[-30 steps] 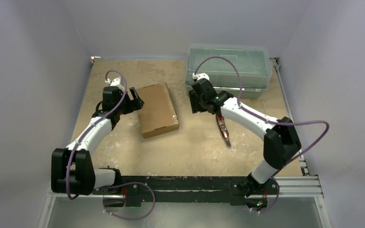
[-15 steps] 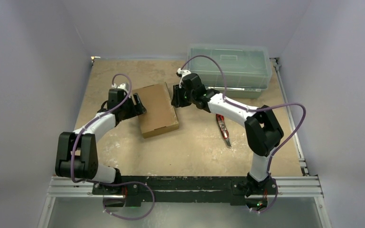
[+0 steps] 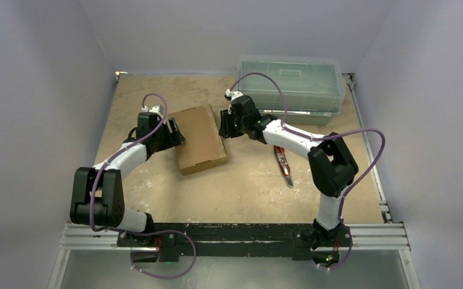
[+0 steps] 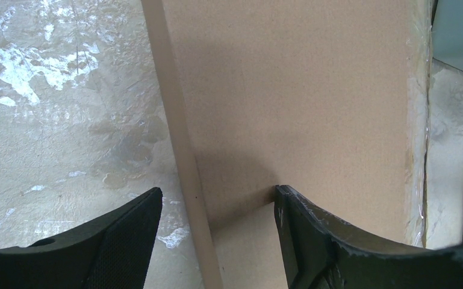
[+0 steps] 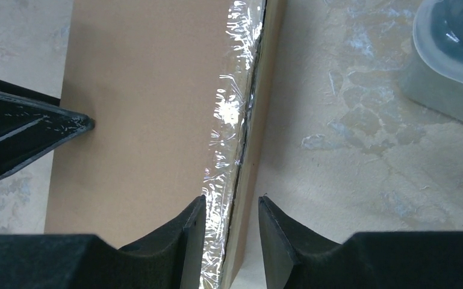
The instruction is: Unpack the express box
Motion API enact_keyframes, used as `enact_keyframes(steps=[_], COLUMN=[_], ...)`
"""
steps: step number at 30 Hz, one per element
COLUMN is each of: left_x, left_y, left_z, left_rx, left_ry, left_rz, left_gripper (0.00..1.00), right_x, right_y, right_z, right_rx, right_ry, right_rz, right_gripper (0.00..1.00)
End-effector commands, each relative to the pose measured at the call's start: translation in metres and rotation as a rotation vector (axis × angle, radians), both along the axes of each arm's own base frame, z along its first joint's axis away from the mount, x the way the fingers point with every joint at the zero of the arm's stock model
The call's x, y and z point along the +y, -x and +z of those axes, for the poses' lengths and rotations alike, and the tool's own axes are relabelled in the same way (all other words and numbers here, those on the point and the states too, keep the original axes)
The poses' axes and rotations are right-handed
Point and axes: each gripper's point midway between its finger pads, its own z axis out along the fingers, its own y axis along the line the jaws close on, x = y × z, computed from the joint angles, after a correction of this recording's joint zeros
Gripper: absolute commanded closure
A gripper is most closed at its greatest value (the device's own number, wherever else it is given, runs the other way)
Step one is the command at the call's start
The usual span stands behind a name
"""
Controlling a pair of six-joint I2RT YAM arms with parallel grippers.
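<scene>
The express box is a flat brown cardboard mailer lying closed on the table, with clear tape along its right edge. My left gripper stands open astride the box's left edge: one finger hangs over the table and the other rests over the box top. My right gripper is open astride the taped right edge, with one finger over the lid and the other beside the box's side wall. The left gripper's fingertip shows across the lid.
A translucent grey-green lidded plastic bin stands at the back right, close behind the right gripper, and its corner shows in the right wrist view. A red-handled cutter lies on the table right of the box. Grey walls enclose the table.
My right arm swung left from in front of the bin to the box's right edge. The left gripper closed in on the left edge. Both pairs of jaws narrowed.
</scene>
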Motion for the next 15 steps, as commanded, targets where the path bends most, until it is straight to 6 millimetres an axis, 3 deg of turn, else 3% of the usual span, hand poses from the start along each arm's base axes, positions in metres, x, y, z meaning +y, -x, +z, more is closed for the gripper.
enact_keyframes(steps=[1,8,15], left_x=[0.009,0.008,0.007], left_y=[-0.007,-0.007,-0.007], left_z=[0.005,0.006,0.006], left_rx=[-0.015,-0.016,-0.019], left_ry=[-0.035,-0.031,-0.028], left_rz=[0.022,0.021,0.018], left_gripper=[0.33,0.34,0.35], right_x=[0.003,0.007,0.006], right_y=[0.000,0.000,-0.001], right_z=[-0.008,-0.019,-0.028], right_rx=[-0.005,0.014,0.025], right_ry=[0.007,0.015,0.030], right_rz=[0.006,0.014,0.005], right_gripper=[0.61,0.62,0.72])
